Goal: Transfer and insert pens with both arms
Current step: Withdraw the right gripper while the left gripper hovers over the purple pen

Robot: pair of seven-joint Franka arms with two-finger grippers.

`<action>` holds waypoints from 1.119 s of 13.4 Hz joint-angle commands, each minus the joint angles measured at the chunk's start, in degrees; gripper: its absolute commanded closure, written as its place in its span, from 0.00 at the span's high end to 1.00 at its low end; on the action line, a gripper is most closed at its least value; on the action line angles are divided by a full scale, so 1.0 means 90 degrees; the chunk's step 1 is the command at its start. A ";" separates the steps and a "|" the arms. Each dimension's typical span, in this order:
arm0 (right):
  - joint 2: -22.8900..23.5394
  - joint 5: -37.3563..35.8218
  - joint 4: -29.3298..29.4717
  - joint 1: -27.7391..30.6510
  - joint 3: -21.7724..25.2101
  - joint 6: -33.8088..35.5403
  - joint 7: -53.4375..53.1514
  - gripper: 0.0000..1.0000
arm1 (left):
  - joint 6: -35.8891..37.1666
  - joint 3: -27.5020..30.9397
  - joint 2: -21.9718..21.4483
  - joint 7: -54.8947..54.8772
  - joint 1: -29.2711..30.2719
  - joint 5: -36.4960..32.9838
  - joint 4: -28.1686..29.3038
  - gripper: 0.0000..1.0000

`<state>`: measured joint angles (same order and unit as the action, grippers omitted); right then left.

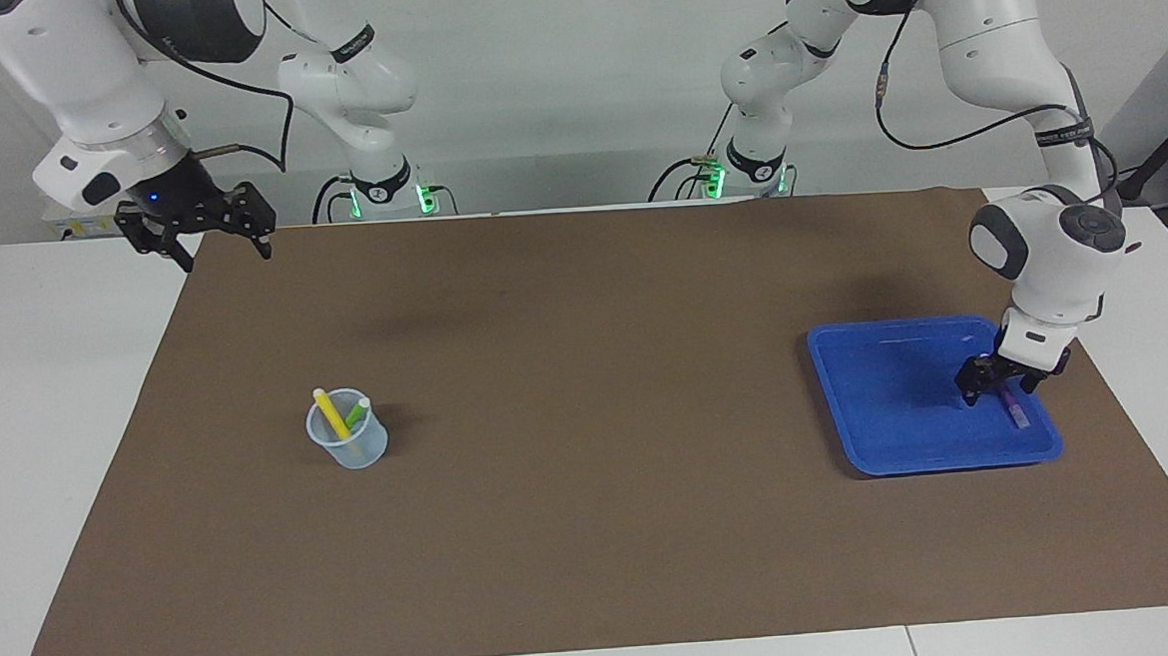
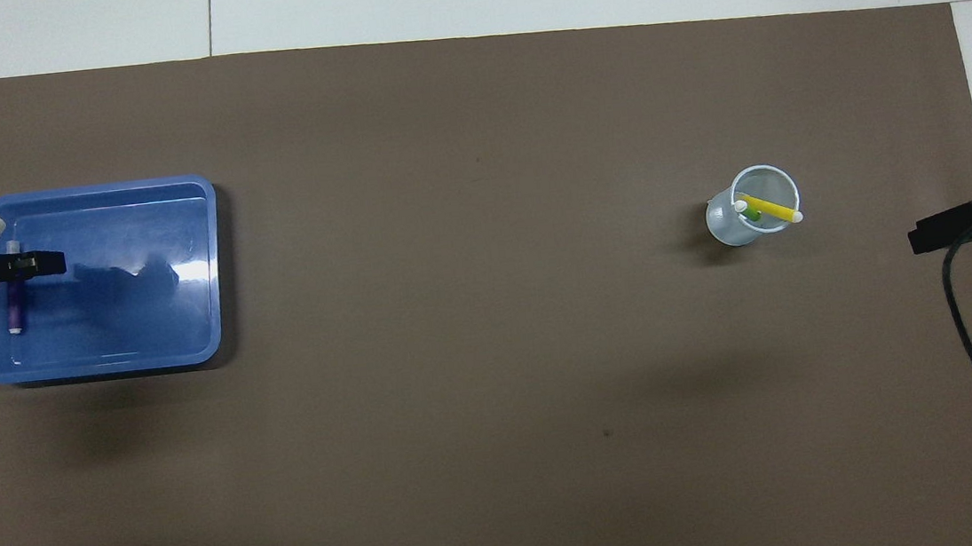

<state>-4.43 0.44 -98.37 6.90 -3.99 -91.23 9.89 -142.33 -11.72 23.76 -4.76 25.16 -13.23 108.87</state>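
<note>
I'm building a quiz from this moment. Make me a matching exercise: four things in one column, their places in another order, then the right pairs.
Things:
1. yellow pen
2. purple pen
3. left claw
4. right claw

Places:
A. lying flat in the blue tray
B. raised over the mat's edge at the right arm's end of the table
C. leaning in the clear cup
D. low over the purple pen in the tray

Pairs: 1-C, 2-A, 3-D, 4-B
</note>
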 commanded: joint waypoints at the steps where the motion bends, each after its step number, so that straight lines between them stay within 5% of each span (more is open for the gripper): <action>1: 0.0033 -0.0029 0.0090 -0.0074 -0.0016 0.0234 -0.0123 1.00 | -0.0142 -0.0026 -0.0111 0.0108 -0.0002 -0.0121 0.0267 1.00; 15: -0.0319 -0.0147 -0.0358 -0.0005 -0.0006 0.0167 0.0454 1.00 | -0.0540 -0.0016 -0.0198 0.0186 -0.0013 -0.0209 0.0763 1.00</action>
<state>-5.61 0.41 -98.67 6.39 -3.81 -87.65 12.97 -143.43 -12.21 23.53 -4.22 25.05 -13.93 111.08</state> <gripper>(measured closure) 0.000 0.000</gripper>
